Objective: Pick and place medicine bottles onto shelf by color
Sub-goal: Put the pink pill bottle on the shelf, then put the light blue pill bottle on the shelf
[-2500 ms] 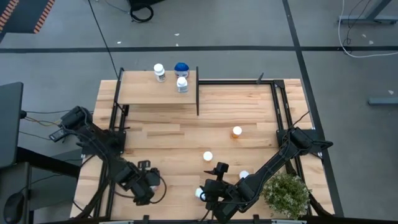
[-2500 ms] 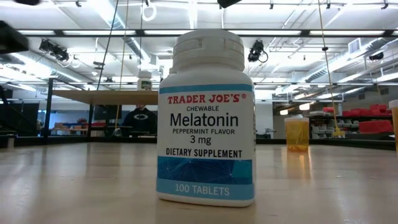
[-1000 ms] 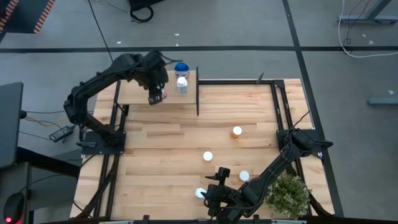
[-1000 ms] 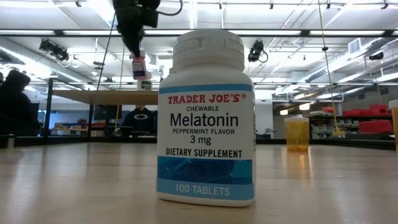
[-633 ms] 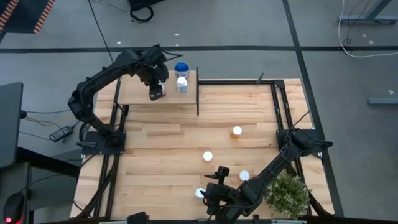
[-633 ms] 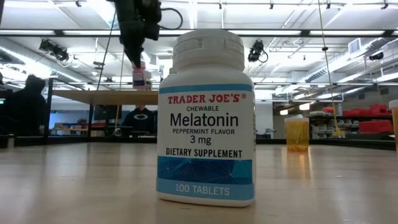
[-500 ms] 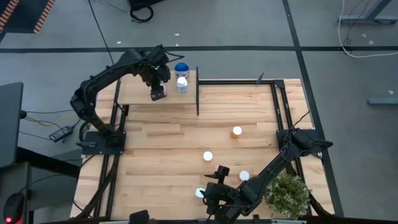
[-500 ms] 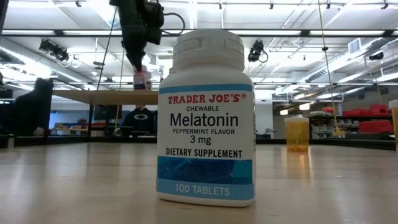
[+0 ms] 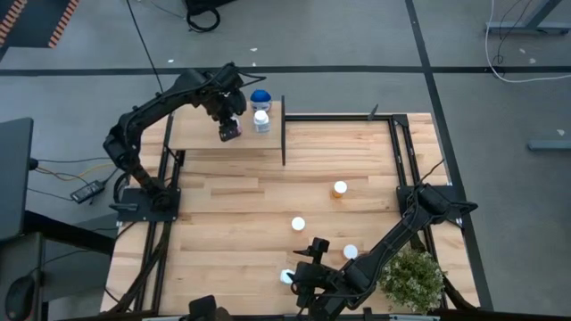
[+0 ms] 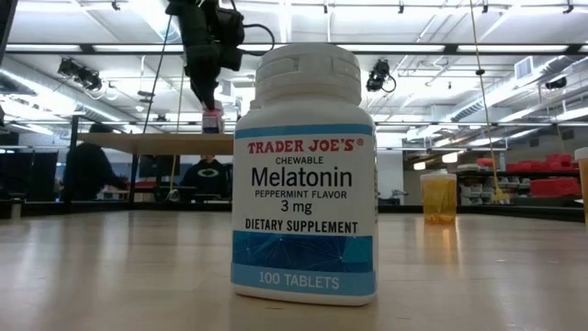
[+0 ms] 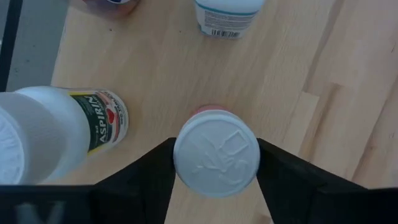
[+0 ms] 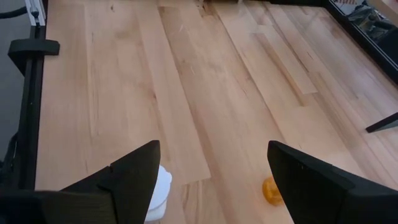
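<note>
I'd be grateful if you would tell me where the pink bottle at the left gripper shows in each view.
High view: pink bottle on the shelf, under the left gripper.
Low view: upper left, standing on the shelf edge below the arm.
Left wrist view: centre, white cap between the fingers.
Right wrist view: not in it.
Shared landmark: the white aspirin bottle beside it.

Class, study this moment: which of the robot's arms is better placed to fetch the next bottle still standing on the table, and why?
Probably the right. The right gripper hangs open low over the table's near edge, beside a white-capped bottle. The left gripper is far off over the shelf, its fingers around a pink bottle.
</note>
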### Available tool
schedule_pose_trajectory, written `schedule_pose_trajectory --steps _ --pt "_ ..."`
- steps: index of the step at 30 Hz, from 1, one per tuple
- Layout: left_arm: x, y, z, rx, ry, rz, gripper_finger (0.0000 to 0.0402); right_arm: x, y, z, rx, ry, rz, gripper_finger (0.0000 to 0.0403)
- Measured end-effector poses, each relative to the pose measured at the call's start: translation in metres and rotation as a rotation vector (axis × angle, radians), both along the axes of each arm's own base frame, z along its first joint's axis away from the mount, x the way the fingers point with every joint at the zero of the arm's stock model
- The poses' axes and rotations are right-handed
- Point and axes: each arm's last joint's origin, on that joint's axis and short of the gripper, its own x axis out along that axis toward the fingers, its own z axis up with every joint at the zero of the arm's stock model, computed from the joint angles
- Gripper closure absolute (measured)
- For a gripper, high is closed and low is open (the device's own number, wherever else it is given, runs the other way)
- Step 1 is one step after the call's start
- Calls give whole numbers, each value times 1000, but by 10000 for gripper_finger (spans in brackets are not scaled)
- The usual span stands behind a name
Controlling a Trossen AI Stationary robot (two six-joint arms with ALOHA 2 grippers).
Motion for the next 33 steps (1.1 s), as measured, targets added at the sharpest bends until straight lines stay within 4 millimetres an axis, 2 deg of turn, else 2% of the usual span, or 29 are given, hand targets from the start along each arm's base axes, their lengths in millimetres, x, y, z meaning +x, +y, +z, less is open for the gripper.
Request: schedule_pose_trajectory --steps 13,20,29,33 --pt "-1 0 0 28 25 18 159 0 0 0 -1 1 0 97" --pt "-5 -6 9 51 7 14 135 -2 2 0 -1 1 7 97" --pt "-18 -24 32 118 -39 34 118 -2 3 0 7 -3 2 97" --pt "-23 -45 48 145 -101 34 124 -4 5 0 14 -6 2 97"
